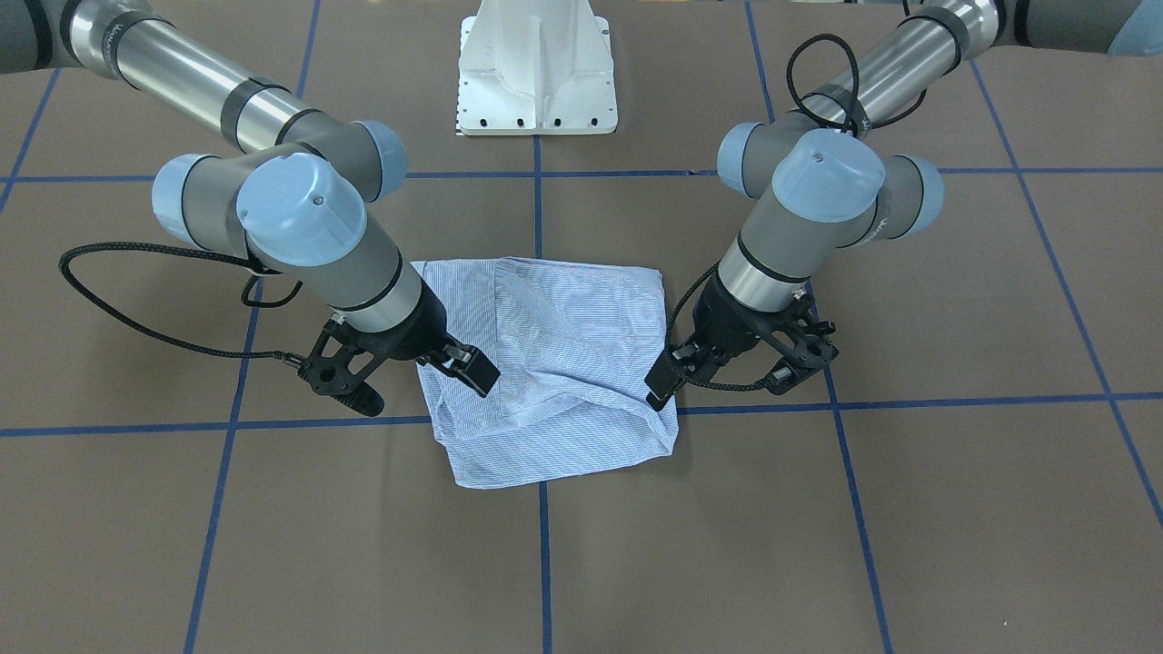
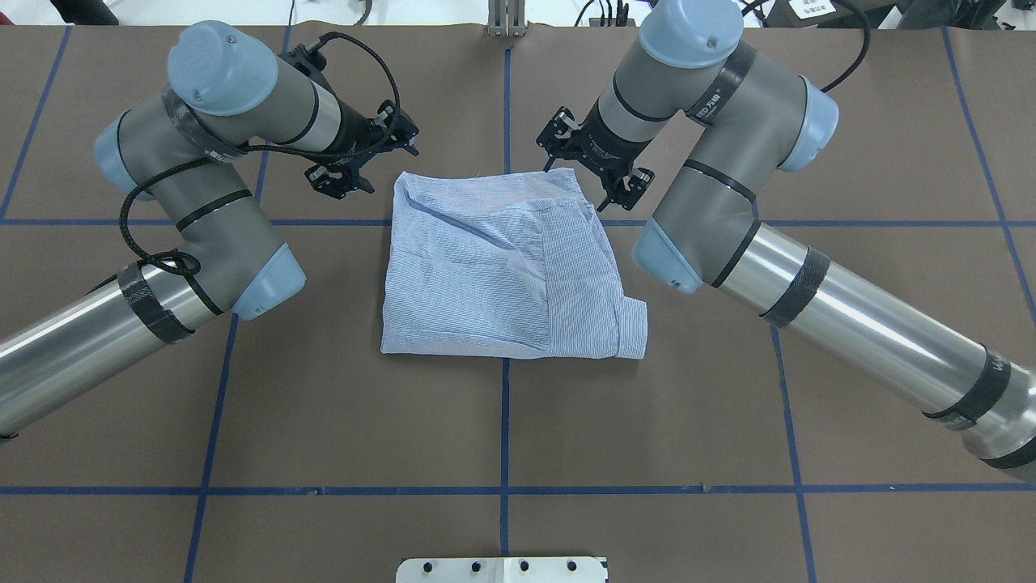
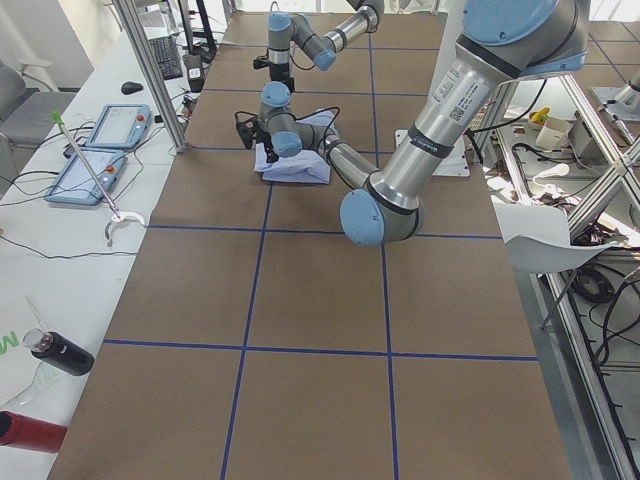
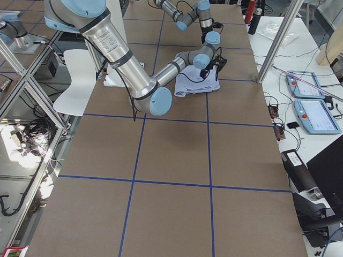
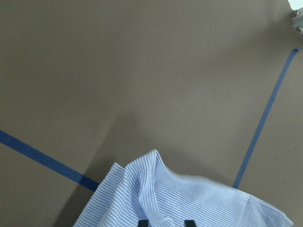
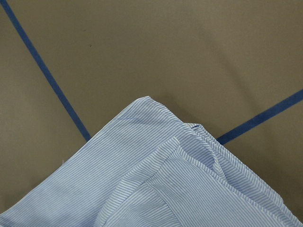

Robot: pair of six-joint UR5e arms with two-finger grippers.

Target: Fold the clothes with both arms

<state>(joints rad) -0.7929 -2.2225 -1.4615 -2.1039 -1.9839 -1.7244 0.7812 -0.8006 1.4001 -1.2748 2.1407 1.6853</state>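
Two end effectors at the corners of one folded shirt (image 2: pixel 502 275) farthest from the white base (image 2: pixel 502 569). Lies as a rough rectangle mid-tabletop (image 2: pixel 688 405), across a blue tape line (image 2: pixel 505 421). Left end effector (image 2: pixel 366 160): fingers apart, low, just beside the far left corner. Right end effector (image 2: pixel 593 162): fingers apart as well, one finger over the far right corner. From the left wrist, shows a raised ridge of striped cloth between two black fingertips (image 5: pixel 143 222) at the view's bottom edge.
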